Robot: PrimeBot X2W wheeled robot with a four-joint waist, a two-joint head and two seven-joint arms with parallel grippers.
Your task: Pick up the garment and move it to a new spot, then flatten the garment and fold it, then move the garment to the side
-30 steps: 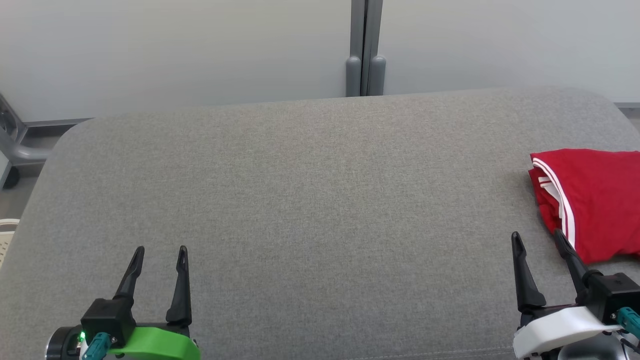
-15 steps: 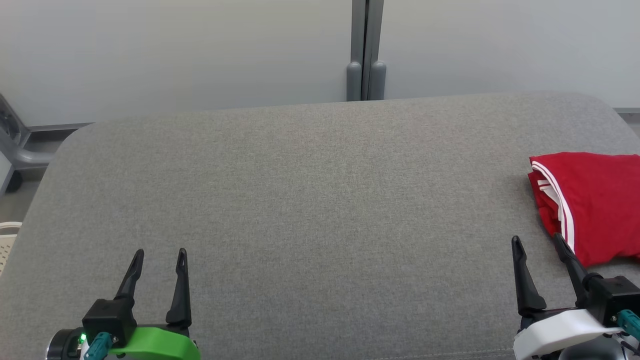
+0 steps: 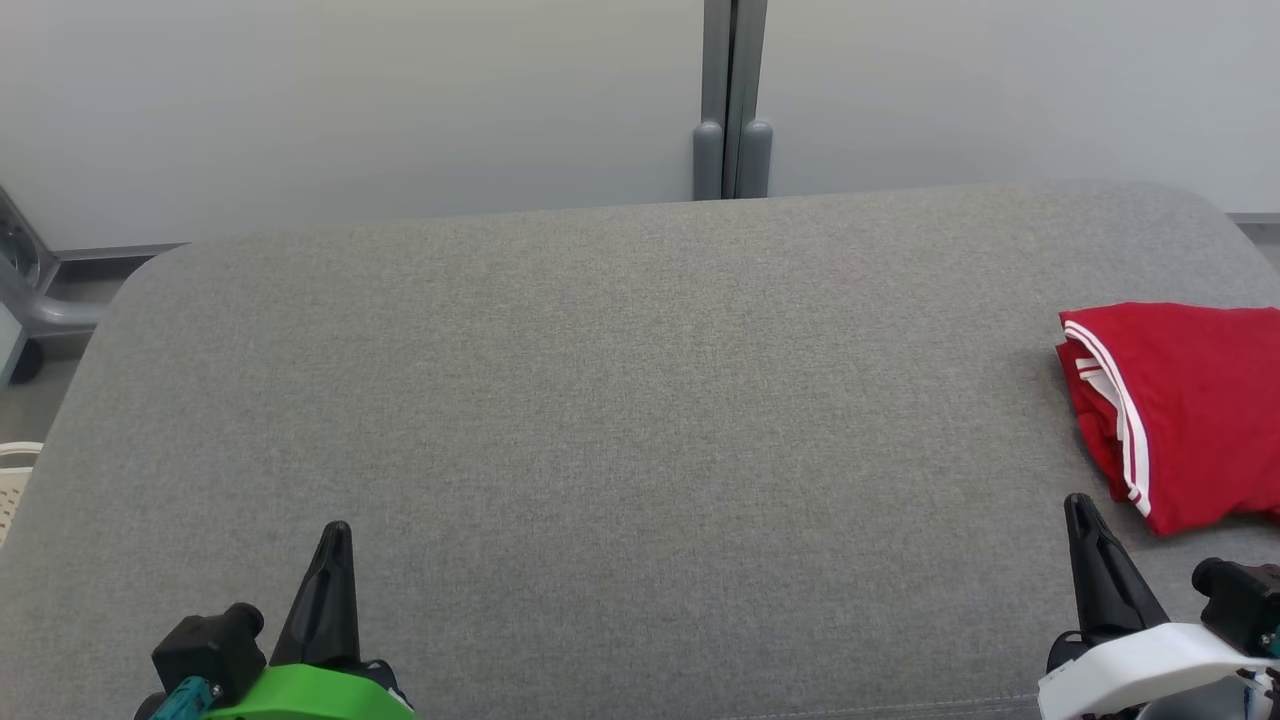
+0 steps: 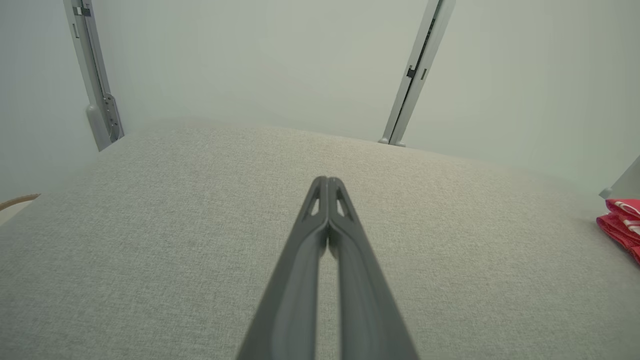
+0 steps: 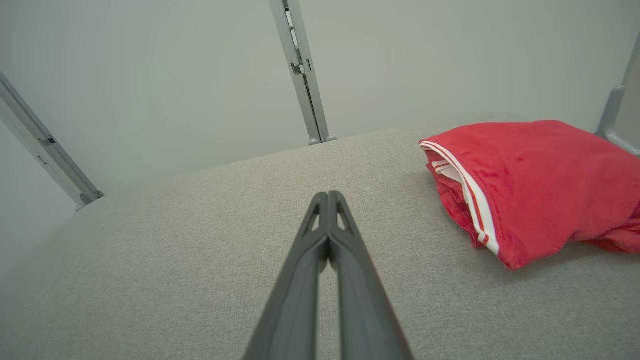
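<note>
Two grippers in view, both closed down tight, fingers pressed together along their length, nothing between them.

Left gripper [image 3: 335,535]: green-shelled wrist, sits over the near edge of the padded table [image 3: 640,400], toward its near-left corner. Fingers point toward the far edge. Left wrist view confirms the left gripper [image 4: 327,182] has its tips meeting, with bare grey fabric of the table [image 4: 150,225] beneath them.

Right gripper [image 3: 1080,510]: white-shelled wrist, over the near edge toward the near-right corner. Right wrist view shows the right gripper [image 5: 327,196] with tips together above bare table fabric [image 5: 150,260]. Neither gripper touches the fabric.

Garment [image 3: 1190,410]: red, with white stripe trim along one folded edge, lying in a compact folded bundle at the right edge of the table, about halfway between the near and far edges. Its right part is cut off by the border of the head view. In the right wrist view the garment [image 5: 540,185] lies to the right of the closed fingers, near but apart. In the left wrist view only a corner of the garment [image 4: 622,225] shows, well apart from the left fingers.

Background: pale wall, with a grey upright post [image 3: 732,100] behind the far edge.
</note>
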